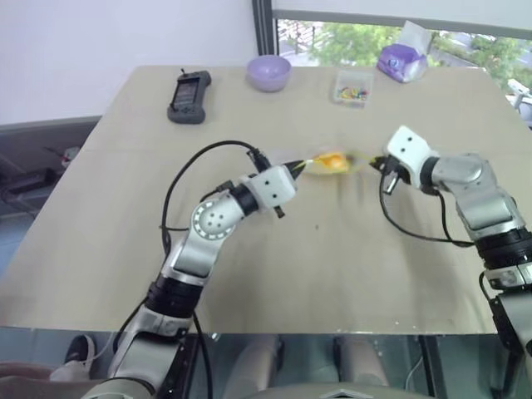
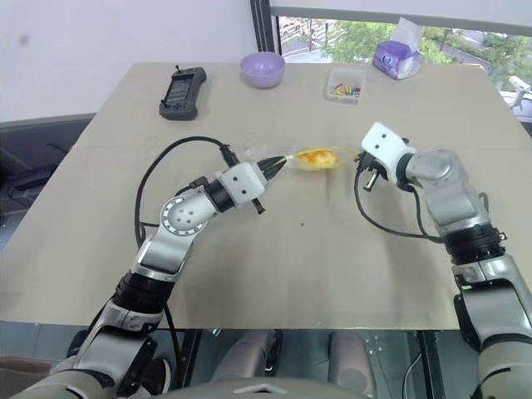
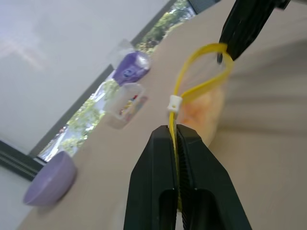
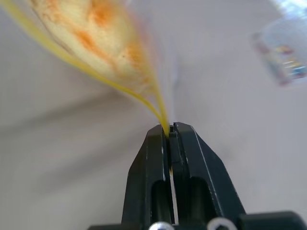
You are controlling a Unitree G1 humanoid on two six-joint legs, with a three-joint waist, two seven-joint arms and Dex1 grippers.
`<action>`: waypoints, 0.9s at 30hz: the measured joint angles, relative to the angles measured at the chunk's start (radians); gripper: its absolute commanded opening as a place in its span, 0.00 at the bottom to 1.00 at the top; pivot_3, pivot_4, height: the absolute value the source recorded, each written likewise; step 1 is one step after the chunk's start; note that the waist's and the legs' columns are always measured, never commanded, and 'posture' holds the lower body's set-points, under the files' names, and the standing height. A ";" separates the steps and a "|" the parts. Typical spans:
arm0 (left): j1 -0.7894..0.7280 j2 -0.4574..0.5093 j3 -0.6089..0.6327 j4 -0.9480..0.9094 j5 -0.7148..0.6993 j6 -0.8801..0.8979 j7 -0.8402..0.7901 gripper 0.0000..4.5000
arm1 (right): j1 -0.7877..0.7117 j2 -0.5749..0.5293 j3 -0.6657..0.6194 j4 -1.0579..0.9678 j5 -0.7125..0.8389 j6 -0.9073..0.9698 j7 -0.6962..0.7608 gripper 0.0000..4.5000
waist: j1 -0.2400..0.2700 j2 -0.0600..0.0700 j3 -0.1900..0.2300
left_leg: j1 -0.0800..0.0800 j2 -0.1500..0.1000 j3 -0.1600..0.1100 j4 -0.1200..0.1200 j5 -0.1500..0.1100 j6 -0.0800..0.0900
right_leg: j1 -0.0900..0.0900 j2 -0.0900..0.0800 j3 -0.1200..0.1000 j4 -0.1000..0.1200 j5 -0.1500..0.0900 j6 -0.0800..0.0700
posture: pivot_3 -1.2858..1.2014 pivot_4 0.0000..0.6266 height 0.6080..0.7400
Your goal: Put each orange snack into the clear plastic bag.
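Here the orange snack (image 2: 316, 156) sits inside the clear plastic bag (image 1: 337, 162), which hangs stretched between the two claws above the middle of the surface (image 1: 274, 274). The left claw (image 3: 176, 136) is clamped shut on the bag's yellow zip strip (image 3: 192, 91) at one end; the right claw (image 4: 169, 130) is pinched shut on the strip at the other end. Bare surface lies all around the bag, toward the near edge especially. Both arms reach inward, forearms angled toward each other. Well apart, along the far edge, stand a black handset (image 1: 189, 96), a purple bowl (image 1: 268, 72), a small clear box (image 1: 352, 87) and a purple packet (image 1: 402, 60). The left wrist view shows the white slider (image 3: 174, 102) on the strip.
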 measured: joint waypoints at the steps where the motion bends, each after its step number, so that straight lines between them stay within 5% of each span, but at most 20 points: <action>1: -0.009 -0.005 0.005 0.002 -0.001 0.000 0.008 0.00 | -0.014 -0.002 -0.006 0.001 0.000 -0.007 -0.007 0.02 | 0.000 0.000 0.000 | 0.000 0.000 0.000 0.000 0.000 0.000 | 0.000 0.000 0.000 0.000 0.000 0.000 | 0.52 0.24 1.00; 8: -0.178 -0.057 0.062 0.060 -0.022 -0.001 0.129 0.00 | -0.142 -0.023 -0.072 0.012 0.018 -0.062 -0.051 0.02 | 0.000 -0.001 0.000 | -0.001 0.000 0.000 -0.001 0.000 0.000 | 0.001 -0.001 0.000 -0.002 0.000 0.000 | 0.52 0.24 1.00; 17: 0.053 0.008 -0.029 0.014 -0.032 -0.034 0.016 0.00 | 0.135 -0.131 -0.072 -0.238 0.116 0.101 0.118 0.02 | 0.002 0.000 0.000 | -0.001 0.000 0.000 -0.001 0.000 0.000 | 0.000 -0.001 0.000 -0.002 0.000 0.000 | 0.52 0.24 1.00; 24: 0.083 -0.012 -0.023 -0.046 -0.063 0.068 -0.004 0.00 | 0.186 -0.155 -0.080 -0.364 0.165 0.215 0.159 0.02 | 0.002 0.000 0.000 | 0.001 0.000 0.000 0.001 0.000 0.000 | 0.001 0.000 0.000 0.002 0.000 0.000 | 0.52 0.24 1.00; 27: 0.090 -0.027 -0.024 -0.058 -0.071 0.106 -0.005 0.00 | 0.197 -0.174 -0.079 -0.416 0.201 0.235 0.213 0.18 | 0.003 0.000 0.000 | 0.000 0.000 0.000 0.001 0.000 0.000 | 0.001 0.000 0.000 0.000 0.000 0.000 | 0.52 0.24 1.00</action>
